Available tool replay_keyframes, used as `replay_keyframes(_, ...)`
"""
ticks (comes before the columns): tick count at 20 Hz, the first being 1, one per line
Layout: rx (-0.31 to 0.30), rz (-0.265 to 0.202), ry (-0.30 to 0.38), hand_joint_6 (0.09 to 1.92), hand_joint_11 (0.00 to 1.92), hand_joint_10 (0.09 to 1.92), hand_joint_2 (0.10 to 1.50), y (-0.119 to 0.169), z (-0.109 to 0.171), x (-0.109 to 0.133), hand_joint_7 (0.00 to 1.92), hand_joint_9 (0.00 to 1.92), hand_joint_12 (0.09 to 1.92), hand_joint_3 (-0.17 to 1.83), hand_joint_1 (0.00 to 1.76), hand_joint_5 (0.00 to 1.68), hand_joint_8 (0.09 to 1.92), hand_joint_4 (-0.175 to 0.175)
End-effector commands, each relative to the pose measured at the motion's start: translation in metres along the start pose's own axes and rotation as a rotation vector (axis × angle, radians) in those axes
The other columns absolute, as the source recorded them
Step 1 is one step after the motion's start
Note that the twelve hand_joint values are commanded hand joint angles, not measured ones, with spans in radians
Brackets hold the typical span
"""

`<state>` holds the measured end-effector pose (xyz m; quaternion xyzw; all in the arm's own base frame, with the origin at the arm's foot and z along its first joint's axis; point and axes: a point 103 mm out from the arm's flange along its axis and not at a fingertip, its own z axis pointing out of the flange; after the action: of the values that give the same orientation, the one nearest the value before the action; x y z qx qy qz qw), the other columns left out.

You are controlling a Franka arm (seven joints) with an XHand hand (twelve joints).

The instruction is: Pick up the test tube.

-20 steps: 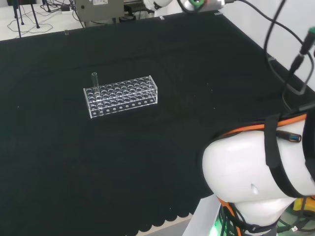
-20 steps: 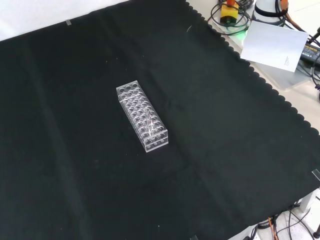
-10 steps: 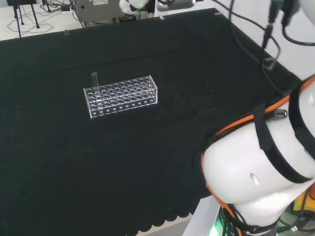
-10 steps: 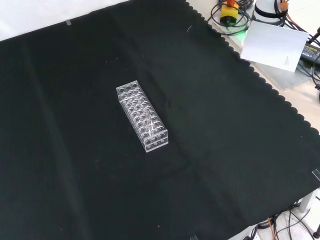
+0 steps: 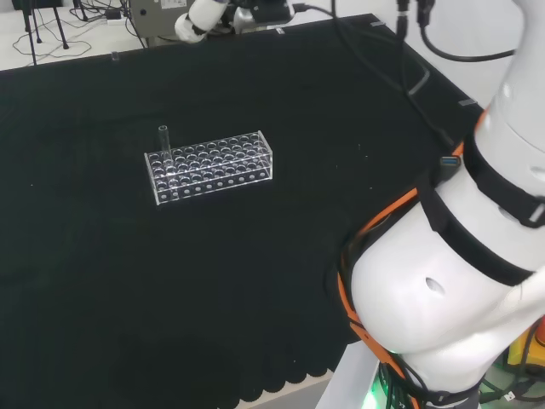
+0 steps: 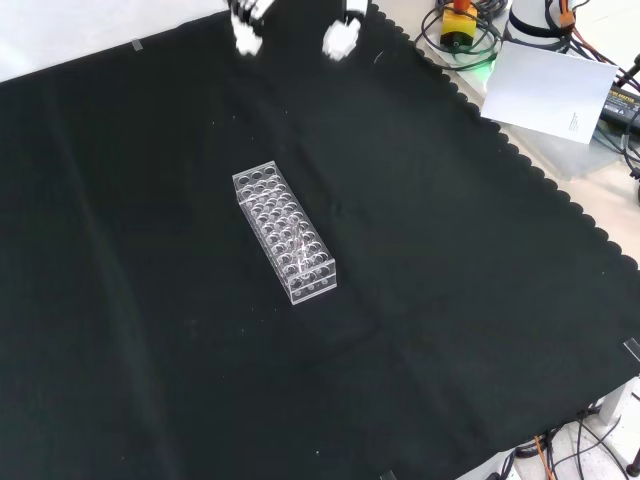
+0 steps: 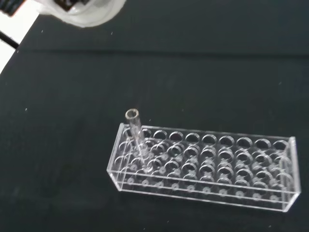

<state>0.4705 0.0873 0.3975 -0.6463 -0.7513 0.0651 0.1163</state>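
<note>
A clear test tube (image 5: pixel 163 139) stands upright in a hole near the left end of a clear plastic rack (image 5: pixel 210 167) in the head view. Up close in the wrist view, the tube (image 7: pixel 137 137) leans slightly in the rack (image 7: pixel 207 167) and rises above its top. The front view has the rack (image 6: pixel 285 233) mid-cloth, the tube a faint glint near its lower end. The hand (image 6: pixel 340 32) enters at the front view's top, well away from the rack, fingers spread and holding nothing. Part of the hand (image 5: pixel 194 19) is at the head view's top edge.
Black cloth covers the bench, with a scalloped edge (image 6: pixel 560 195) at the front view's right. A white sheet (image 6: pixel 545 92) and cables lie beyond that edge. The arm's big white links (image 5: pixel 451 273) fill the head view's right side.
The arm has swung over the bench and its links have shifted in the head view. The hand has come into the front view's top. Rack and tube have not moved.
</note>
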Motion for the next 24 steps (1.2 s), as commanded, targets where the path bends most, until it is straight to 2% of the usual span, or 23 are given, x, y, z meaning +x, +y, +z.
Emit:
replay_keyframes(1,0.079,-0.069,-0.009,0.2,0.03,1.02,0.67,0.049,0.031,0.017,0.16,0.19,1.54,0.61,0.81,0.3,0.96,-0.125)
replay_keyframes(12,0.195,-0.062,-0.013,0.23,0.07,1.01,0.66,0.097,0.091,0.024,0.24,0.25,1.53,0.62,0.87,0.35,0.97,-0.129)
replay_keyframes(24,0.281,-0.076,-0.072,0.26,0.08,1.0,0.66,0.13,0.125,0.026,0.26,0.27,1.52,0.63,0.88,0.36,0.97,-0.132)
